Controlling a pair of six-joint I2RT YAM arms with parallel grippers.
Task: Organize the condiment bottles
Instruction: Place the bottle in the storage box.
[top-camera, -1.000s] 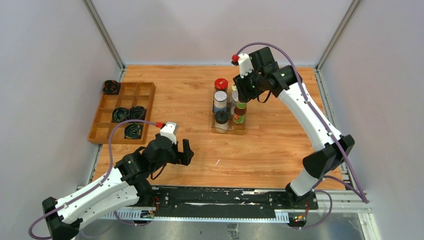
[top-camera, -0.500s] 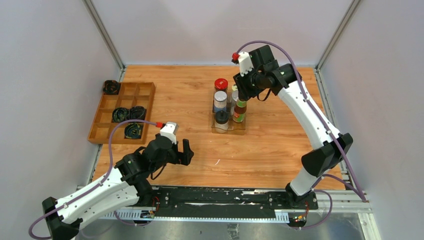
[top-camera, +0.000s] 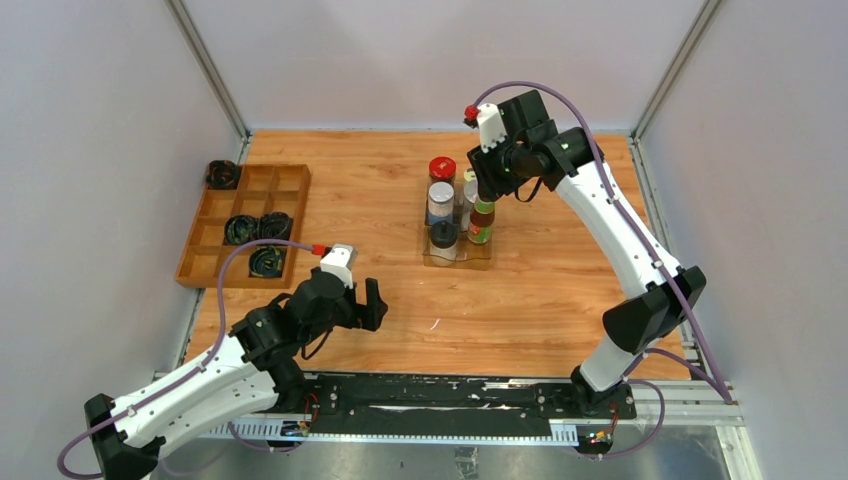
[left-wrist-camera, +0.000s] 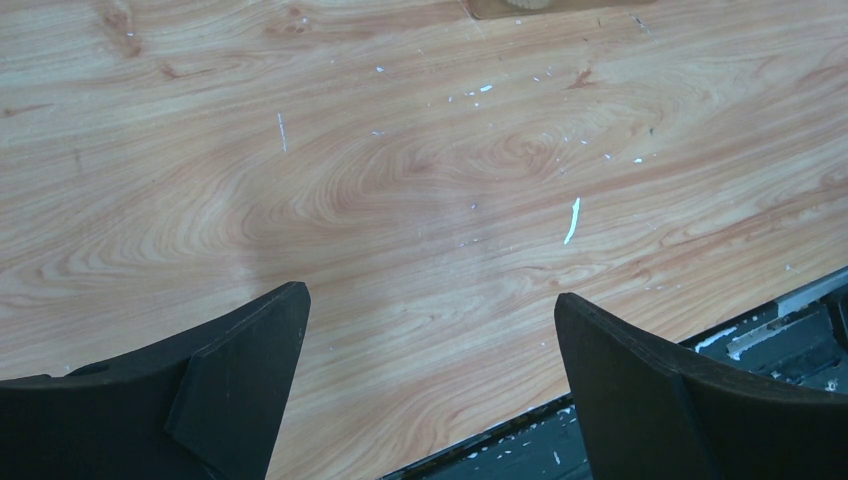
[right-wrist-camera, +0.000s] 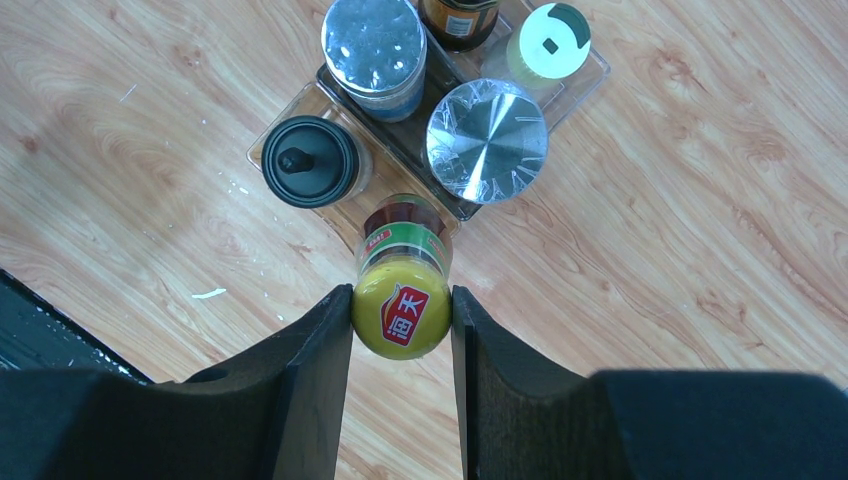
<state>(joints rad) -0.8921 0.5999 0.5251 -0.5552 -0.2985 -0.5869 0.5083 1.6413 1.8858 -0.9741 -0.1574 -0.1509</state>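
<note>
A clear tray (top-camera: 468, 262) mid-table holds the condiment bottles. My right gripper (top-camera: 484, 196) is shut on the yellow cap (right-wrist-camera: 402, 308) of the brown sauce bottle (top-camera: 481, 224), which hangs just above the tray's front right corner. Beside it are the black-capped jar (right-wrist-camera: 309, 161), the silver-lidded jar (right-wrist-camera: 487, 140), the blue-labelled jar (right-wrist-camera: 374, 45), the pale-capped shaker (right-wrist-camera: 548, 42) and the red-lidded jar (top-camera: 442, 168). My left gripper (top-camera: 368, 305) is open and empty over bare wood near the front edge (left-wrist-camera: 430, 300).
A wooden compartment tray (top-camera: 205, 262) at the left holds black coiled bundles (top-camera: 258, 228); one more bundle (top-camera: 222, 175) lies in its back left compartment. A black rail (top-camera: 450, 395) runs along the front edge. Grey walls enclose the table.
My right gripper has shifted slightly with the sauce bottle just above the tray's front right corner. The left arm has not moved.
</note>
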